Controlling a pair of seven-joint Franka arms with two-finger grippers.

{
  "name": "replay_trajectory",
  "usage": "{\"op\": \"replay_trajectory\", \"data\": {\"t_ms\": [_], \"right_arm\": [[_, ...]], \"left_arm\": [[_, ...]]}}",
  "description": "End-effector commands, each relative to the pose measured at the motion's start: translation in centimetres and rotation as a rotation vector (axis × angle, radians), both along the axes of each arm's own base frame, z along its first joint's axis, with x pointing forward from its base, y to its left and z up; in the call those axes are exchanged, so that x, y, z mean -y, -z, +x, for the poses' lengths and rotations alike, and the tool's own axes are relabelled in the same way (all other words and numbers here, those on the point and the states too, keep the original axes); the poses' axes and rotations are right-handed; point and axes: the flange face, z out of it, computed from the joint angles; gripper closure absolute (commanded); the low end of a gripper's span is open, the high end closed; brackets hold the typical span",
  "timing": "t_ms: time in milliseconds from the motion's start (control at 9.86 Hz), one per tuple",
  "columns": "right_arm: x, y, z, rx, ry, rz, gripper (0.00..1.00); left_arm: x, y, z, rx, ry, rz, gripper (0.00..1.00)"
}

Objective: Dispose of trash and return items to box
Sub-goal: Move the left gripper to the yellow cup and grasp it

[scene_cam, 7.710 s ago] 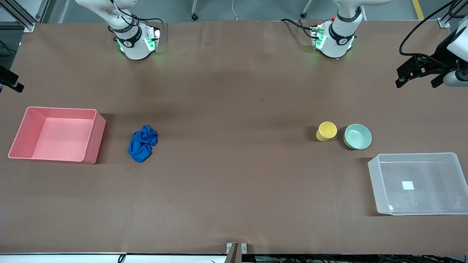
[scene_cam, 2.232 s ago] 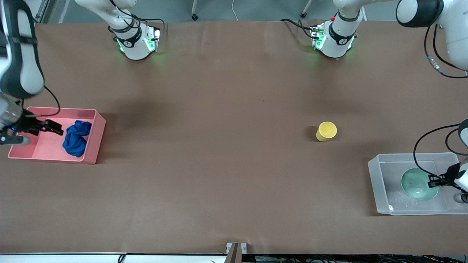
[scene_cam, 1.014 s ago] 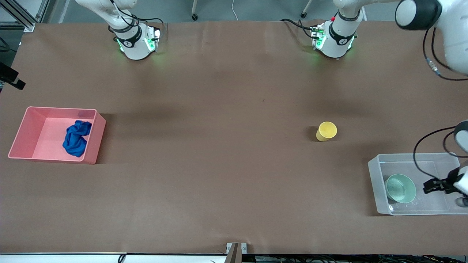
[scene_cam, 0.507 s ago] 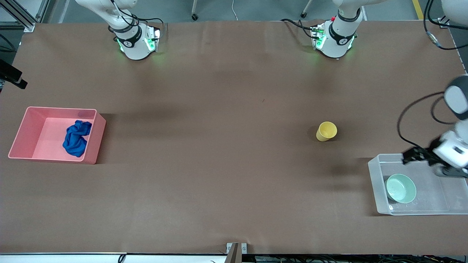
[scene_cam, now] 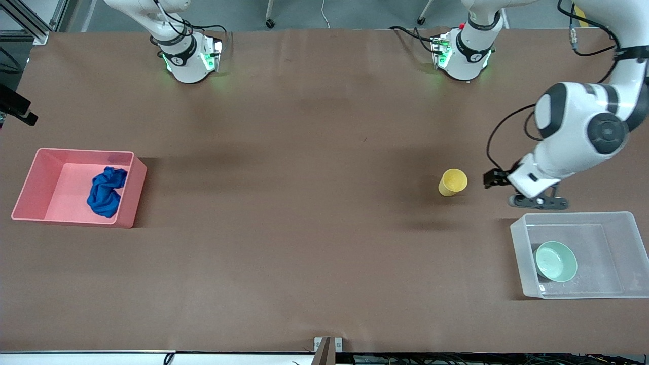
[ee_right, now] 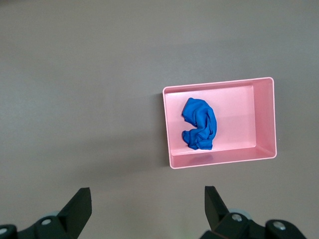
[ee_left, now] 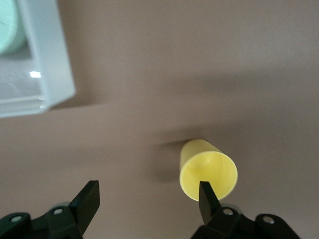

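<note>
The yellow cup (scene_cam: 453, 182) stands upright on the table. My left gripper (scene_cam: 494, 178) is open and empty, well above the table beside the cup, toward the left arm's end. In the left wrist view the gripper (ee_left: 148, 191) has one finger (ee_left: 205, 194) overlapping the rim of the cup (ee_left: 208, 172). The mint-green bowl (scene_cam: 556, 261) lies in the clear box (scene_cam: 573, 217). The blue cloth wad (scene_cam: 105, 191) lies in the pink bin (scene_cam: 81, 151). My right gripper (ee_right: 147, 196) is open and empty, high above the table near the pink bin (ee_right: 219, 162).
The clear box (ee_left: 50, 64) stands at the left arm's end, nearer the front camera than the cup. The pink bin is at the right arm's end. Both arm bases stand along the table's edge farthest from the front camera.
My left gripper has moved from over the clear box to beside the yellow cup. The bowl stays in the box. Earlier the cloth went into the pink bin.
</note>
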Motion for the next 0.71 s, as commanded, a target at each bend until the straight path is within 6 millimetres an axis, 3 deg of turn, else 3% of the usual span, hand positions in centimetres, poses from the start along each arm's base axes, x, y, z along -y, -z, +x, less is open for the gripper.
{"op": "replay_trajectory", "data": {"t_ms": [0,304,609], "right_arm": [[0.0,-0.1,-0.6,0.014,0.0,0.007,0.0],[0.1,-0.1,-0.7,0.014,0.001,0.007,0.0],[0.0,-0.1,-0.7,0.012,0.0,0.007,0.0]], "left_arm": [[0.6,4.3,-2.3,-0.052,0.016,0.014,0.14],[1.0,9.0,-2.5,-0.067,0.019,-0.009,0.17],[1.3,11.9,-3.2,-0.056,0.021,-0.025,0.2]]}}
